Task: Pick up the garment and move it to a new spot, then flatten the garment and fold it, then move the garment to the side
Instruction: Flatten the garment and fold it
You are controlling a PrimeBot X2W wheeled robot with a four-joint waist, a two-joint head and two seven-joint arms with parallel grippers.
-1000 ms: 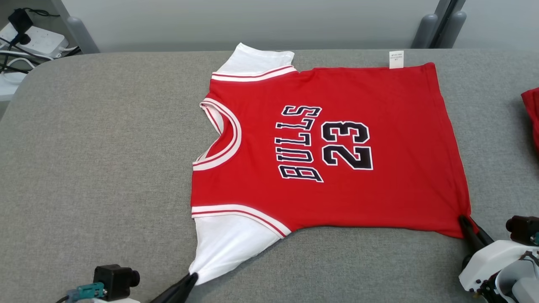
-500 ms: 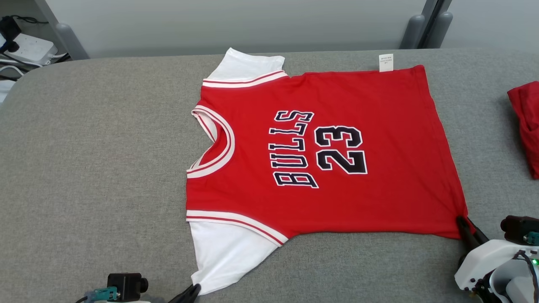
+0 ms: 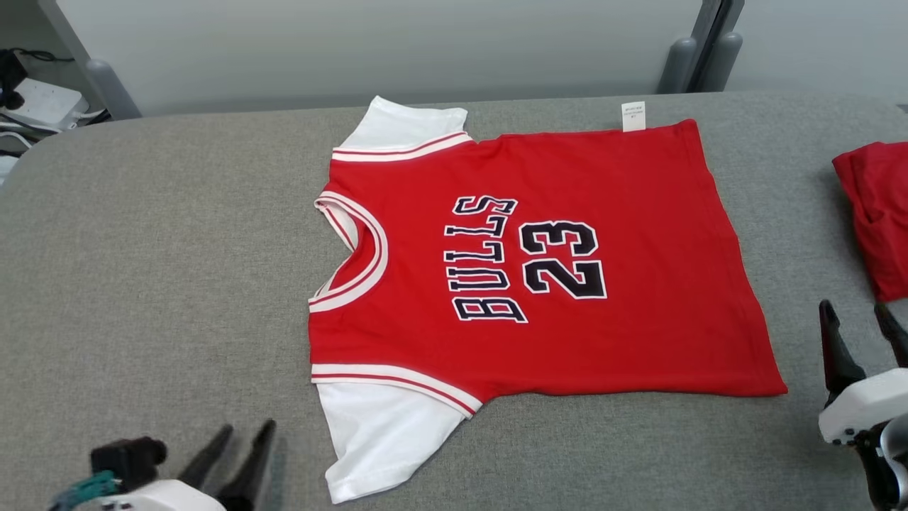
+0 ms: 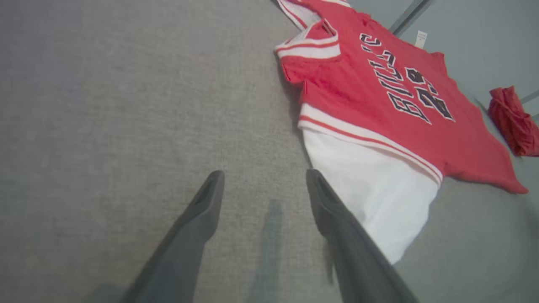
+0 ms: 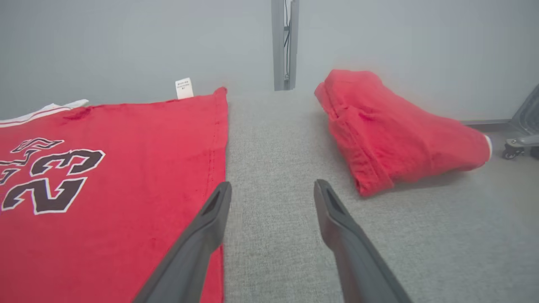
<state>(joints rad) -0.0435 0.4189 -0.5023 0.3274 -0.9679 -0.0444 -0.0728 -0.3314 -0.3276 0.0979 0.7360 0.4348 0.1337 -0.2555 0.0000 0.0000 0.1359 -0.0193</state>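
The grey worktop (image 3: pixel 142 248) carried the jersey (image 3: pixel 638 298) face up at its middle, collar toward 9 o'clock and hem toward 3 o'clock, spread out but not yet folded. A bunched red cloth (image 3: pixel 876 213) lay at 3 o'clock, just beyond the hem. Being the same colour, it could be snagged if the right arm reached wide. The left gripper (image 3: pixel 248 429) stood open and empty at 7 o'clock, beside the near white sleeve. The right gripper (image 3: pixel 851 309) was likewise spread and empty at 4 o'clock, between hem and cloth. A pinch taken too deep might catch the worktop's cover, and uneven lifts would likely skew the fold. The left wrist view showed the shoulder edge lifted and shadowed, which looked flat from the head. The right wrist view showed bare worktop between hem and cloth. A label (image 3: pixel 633 116) stuck out between 1 and 2 o'clock.
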